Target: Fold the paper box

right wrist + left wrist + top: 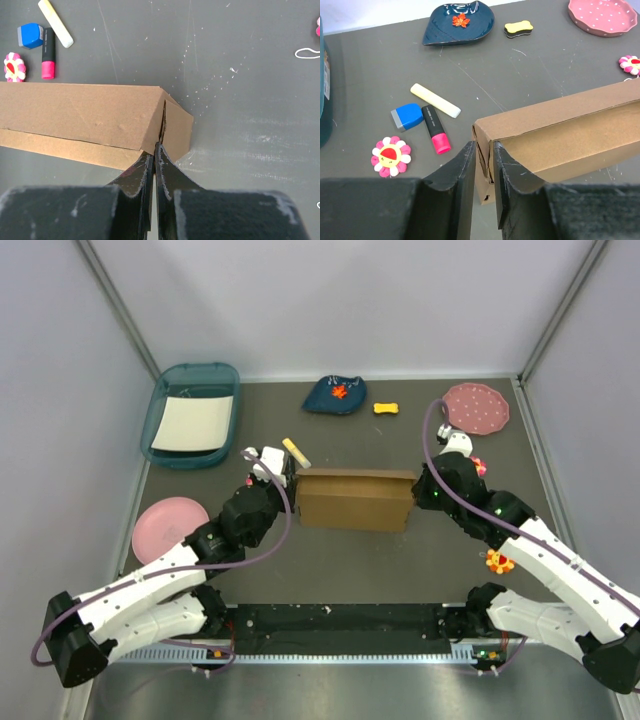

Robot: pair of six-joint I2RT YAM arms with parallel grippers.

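paper box point(355, 500): left tool point(483, 150) grips end, right tool point(156, 150) closed opposite

Plain brown paper box point(355, 502), folded into long closed block, lying crosswise, centre of table point(400, 575)

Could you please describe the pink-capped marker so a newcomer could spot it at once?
Find the paper box mid-table; small items lie just past its left end. The marker lies beside the blue eraser and yellow stick: the only black barrel with a pink cap.
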